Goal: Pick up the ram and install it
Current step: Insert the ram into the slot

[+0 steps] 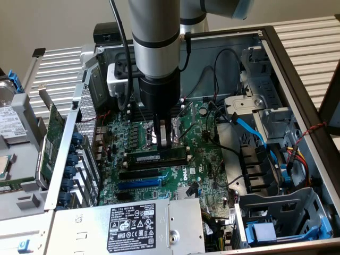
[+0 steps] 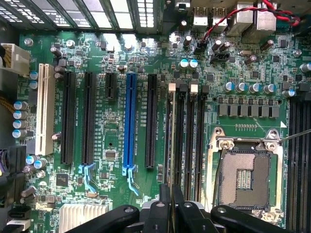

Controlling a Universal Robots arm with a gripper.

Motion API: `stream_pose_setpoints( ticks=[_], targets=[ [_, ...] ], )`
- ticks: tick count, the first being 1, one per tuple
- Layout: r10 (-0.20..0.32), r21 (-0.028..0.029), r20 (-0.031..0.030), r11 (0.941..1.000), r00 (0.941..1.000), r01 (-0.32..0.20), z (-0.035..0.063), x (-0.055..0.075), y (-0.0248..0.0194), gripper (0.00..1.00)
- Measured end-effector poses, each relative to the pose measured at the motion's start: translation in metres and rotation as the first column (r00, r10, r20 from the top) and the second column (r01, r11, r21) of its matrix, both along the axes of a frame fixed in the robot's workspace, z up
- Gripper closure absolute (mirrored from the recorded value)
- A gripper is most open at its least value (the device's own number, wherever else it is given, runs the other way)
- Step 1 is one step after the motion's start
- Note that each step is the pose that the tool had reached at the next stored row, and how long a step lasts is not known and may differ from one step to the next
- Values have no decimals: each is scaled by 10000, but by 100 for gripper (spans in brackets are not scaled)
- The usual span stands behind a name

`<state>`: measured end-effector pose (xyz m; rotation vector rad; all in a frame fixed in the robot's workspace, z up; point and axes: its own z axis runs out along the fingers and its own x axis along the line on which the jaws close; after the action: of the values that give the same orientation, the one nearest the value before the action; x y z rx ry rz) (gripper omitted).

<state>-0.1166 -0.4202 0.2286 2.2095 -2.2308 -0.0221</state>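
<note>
Looking down into the open computer case [image 1: 297, 79], I see my claw [image 1: 166, 139] clenched over the ram [image 1: 156, 158], its fingertips [image 2: 167, 199] pinched nearly together on the stick's upper edge. The ram stands on edge in a black memory slot [image 2: 171, 131] on the green motherboard [image 2: 112, 145], beside the empty CPU socket [image 2: 243, 177] and near the blue expansion slot [image 2: 130, 124].

Silver-grey arm [image 1: 155, 32], black wrist, black cable [image 1: 121, 40]
</note>
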Motion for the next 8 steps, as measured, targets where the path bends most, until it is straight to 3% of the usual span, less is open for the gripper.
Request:
stream_pose_setpoints(
  ticks=[8],
  targets=[
    [0, 0, 30, 10000, 10000, 0, -30, -9, 0, 87]
  ],
)
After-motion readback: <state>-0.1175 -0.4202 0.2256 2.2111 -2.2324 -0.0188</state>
